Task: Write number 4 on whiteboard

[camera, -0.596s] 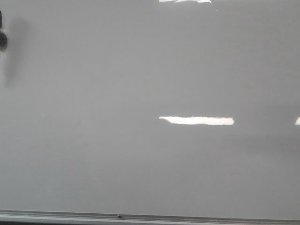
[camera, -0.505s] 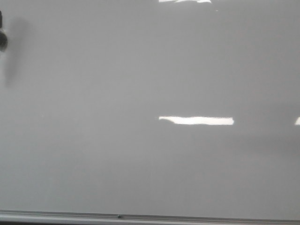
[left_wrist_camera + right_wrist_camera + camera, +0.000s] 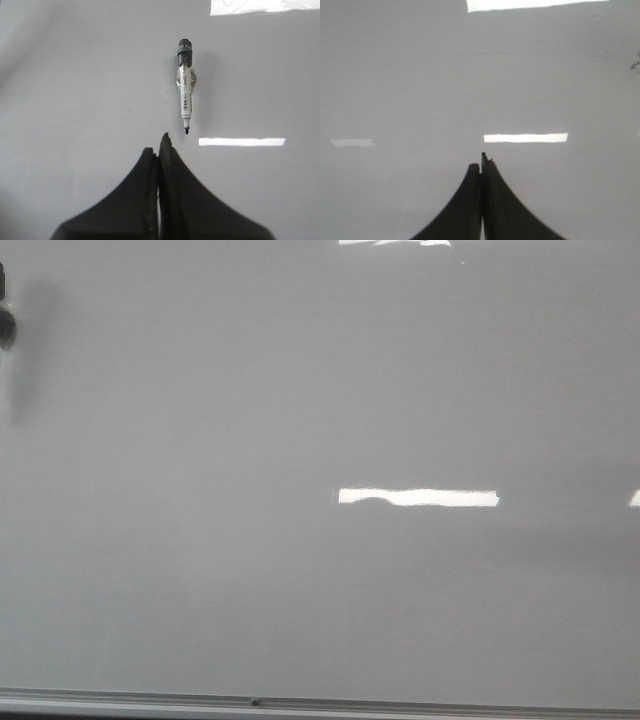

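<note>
I see the whiteboard (image 3: 300,570) filling almost all of my front view, a glossy pale grey sheet with its thin silver frame edge (image 3: 320,703) running along the near side. Bright glare streaks (image 3: 418,497) sit right of centre on the surface, with another at the far edge. I find no number 4 on the board in any of my three views; the surface reads blank apart from faint specks and scuffs in the right wrist view. At the far left edge of the front view a dark object (image 3: 5,325) pokes into frame with a soft shadow beside it; I cannot tell what it is. My left gripper (image 3: 160,145) shows in its wrist camera with the two black fingers pressed together, nothing between them, hovering over the board. Just beyond its tips lies a marker (image 3: 185,92), flat on the whiteboard, apart from the fingers: a white barrel with a printed label, a dark grey end pointing away from the gripper and the small black nib pointing toward it. My right gripper (image 3: 482,162) also has its black fingers closed against each other with nothing held, above bare board surface with a glare streak just past the tips.
</note>
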{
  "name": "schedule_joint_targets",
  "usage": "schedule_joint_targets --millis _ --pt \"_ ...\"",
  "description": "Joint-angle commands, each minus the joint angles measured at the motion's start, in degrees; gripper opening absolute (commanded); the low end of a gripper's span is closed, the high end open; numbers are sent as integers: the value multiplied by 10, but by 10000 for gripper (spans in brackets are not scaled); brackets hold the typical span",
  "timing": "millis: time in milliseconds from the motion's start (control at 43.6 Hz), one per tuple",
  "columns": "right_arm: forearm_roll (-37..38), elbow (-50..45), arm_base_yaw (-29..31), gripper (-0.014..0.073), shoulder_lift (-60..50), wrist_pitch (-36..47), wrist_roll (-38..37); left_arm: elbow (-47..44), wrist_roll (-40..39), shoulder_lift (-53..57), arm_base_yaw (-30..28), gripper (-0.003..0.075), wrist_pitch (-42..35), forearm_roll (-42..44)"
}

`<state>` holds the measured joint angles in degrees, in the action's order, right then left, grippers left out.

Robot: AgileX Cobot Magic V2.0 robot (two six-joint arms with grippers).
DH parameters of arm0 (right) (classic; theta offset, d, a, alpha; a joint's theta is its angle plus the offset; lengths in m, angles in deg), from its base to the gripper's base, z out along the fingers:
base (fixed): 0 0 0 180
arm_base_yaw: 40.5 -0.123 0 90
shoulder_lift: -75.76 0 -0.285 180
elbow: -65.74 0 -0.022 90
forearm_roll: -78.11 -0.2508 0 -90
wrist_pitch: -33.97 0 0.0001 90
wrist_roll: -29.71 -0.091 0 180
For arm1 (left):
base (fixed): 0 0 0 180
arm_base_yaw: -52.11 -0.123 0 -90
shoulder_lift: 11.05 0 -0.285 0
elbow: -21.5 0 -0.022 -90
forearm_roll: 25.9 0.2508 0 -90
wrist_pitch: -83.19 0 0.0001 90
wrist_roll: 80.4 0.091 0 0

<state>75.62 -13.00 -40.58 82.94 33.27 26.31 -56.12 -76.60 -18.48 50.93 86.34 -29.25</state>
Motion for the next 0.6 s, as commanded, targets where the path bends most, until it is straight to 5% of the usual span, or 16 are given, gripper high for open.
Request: schedule_joint_targets --millis 0,573 --pt "7 8 3 -69 -11 45 1 -3 1 8 -1 -20 -47 -3" --pt "7 9 2 -69 -11 42 1 9 1 8 -1 -20 -65 -3"
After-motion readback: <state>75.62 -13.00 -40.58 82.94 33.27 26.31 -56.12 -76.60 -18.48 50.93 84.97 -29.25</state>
